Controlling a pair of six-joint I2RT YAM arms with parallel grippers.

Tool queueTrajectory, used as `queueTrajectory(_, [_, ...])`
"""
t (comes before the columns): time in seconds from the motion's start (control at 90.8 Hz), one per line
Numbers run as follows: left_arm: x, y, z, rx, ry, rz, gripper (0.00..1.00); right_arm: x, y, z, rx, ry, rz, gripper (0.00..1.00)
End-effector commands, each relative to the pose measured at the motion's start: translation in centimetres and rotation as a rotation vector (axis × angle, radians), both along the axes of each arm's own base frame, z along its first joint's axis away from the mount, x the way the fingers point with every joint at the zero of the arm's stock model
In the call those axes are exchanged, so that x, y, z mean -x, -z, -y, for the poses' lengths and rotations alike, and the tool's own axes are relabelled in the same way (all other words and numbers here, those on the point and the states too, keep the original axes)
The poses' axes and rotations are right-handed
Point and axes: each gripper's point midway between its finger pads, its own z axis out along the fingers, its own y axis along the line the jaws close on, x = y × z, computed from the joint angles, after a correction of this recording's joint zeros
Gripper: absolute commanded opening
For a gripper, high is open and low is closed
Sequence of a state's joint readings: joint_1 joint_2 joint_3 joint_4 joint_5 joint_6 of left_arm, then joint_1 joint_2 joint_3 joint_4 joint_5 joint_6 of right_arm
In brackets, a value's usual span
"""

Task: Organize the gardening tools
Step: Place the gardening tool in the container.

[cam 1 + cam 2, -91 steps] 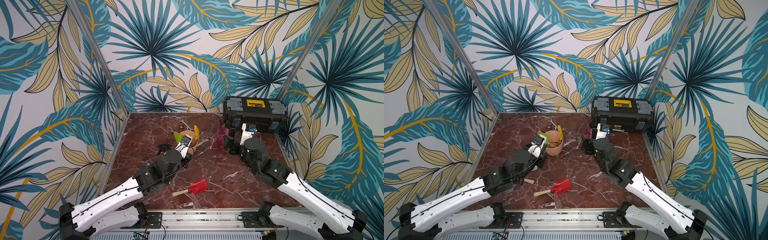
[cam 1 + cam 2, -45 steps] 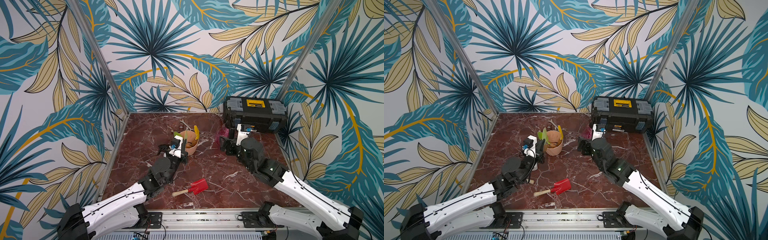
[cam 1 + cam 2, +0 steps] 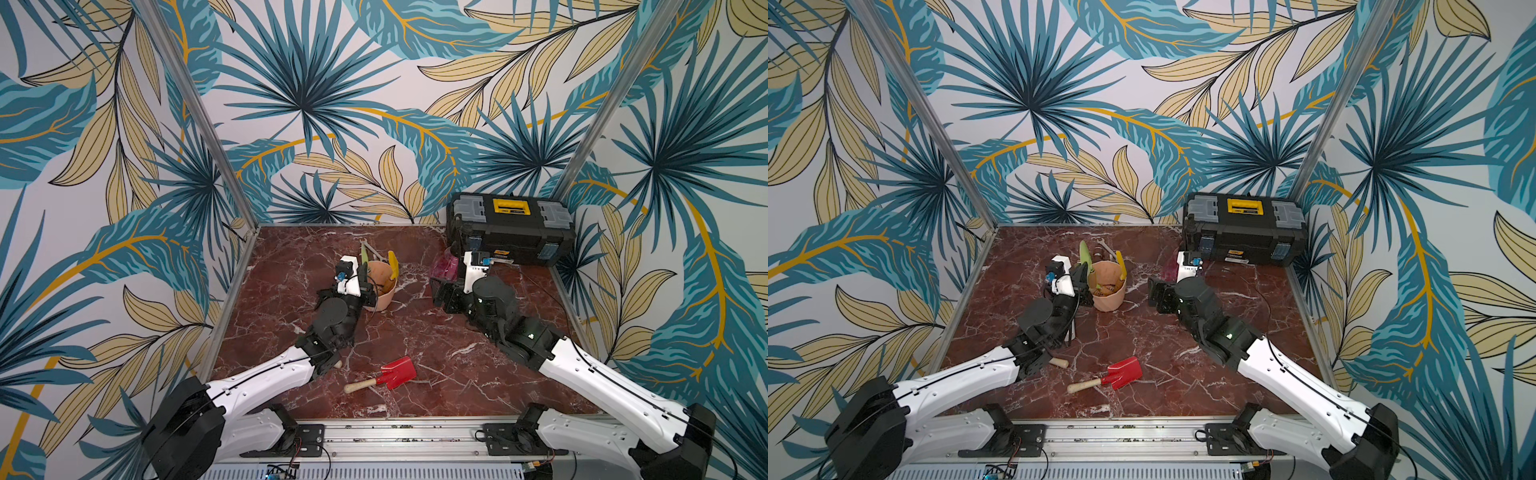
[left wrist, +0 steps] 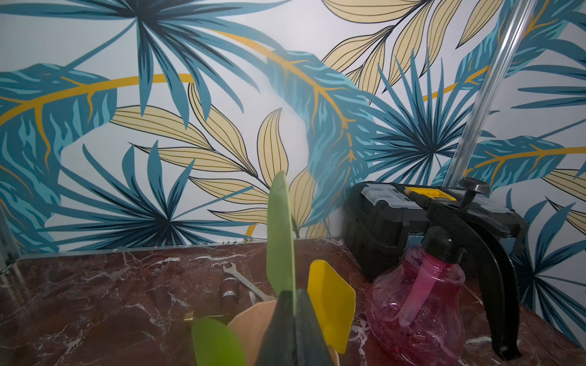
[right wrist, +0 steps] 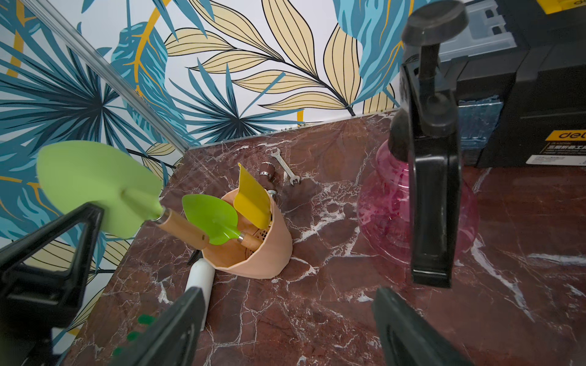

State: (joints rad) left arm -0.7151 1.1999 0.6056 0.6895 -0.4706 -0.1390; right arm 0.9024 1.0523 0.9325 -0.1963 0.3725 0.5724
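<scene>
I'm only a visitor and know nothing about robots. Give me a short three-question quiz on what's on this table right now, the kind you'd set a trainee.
1. True or false: the red shovel lies on the table, outside the peach pot.
2. What is the left gripper clamped on? A) yellow scoop B) lime-green trowel C) silver wrench
3. Fill in: the right gripper, near the pink spray bottle, holds ____.
Key: 1 true. 2 B. 3 nothing; its jaws stand open.
</scene>
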Motion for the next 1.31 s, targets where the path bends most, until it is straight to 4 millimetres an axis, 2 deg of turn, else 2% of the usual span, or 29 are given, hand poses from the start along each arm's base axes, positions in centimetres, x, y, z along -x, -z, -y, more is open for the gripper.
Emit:
queueTrajectory(0.0, [-1.5, 0.1, 0.9, 0.059, 0.043, -0.046, 0.05, 0.1, 0.7, -0.2, -0.022, -0.002, -0.011, 0.88])
queueTrajectory(0.187, [-4.0, 2.6, 1.8, 0.066, 0.054, -0.125, 0.05, 0.1, 1.0, -0.4, -0.031, -0.009, -0.017, 0.87])
queueTrajectory(0.573, [-6.1, 7.7, 2.8, 0.026, 0.030, -0.223, 0.05, 0.1, 1.6, -0.8, -0.040, -0.018, -0.031, 0.87])
queueTrajectory(0.76, [-6.7, 9.3, 3.0, 0.000, 0.020, -0.265, 0.11, 0.1, 1.7, -0.8, -0.042, -0.017, -0.034, 0.87])
queueTrajectory(0.914, [-6.6, 9.6, 2.9, -0.006, 0.017, -0.270, 0.23, 0.0, 1.7, -0.9, -0.041, -0.017, -0.034, 0.87])
queueTrajectory(1.101, [-6.5, 9.6, 2.9, -0.010, 0.019, -0.267, 0.30, 0.0, 1.6, -1.0, -0.038, -0.023, -0.030, 0.87])
queueTrajectory(1.299, [-5.6, 7.3, 3.3, 0.004, 0.077, -0.232, 0.39, 0.1, 2.1, -1.3, -0.010, -0.038, -0.049, 0.87])
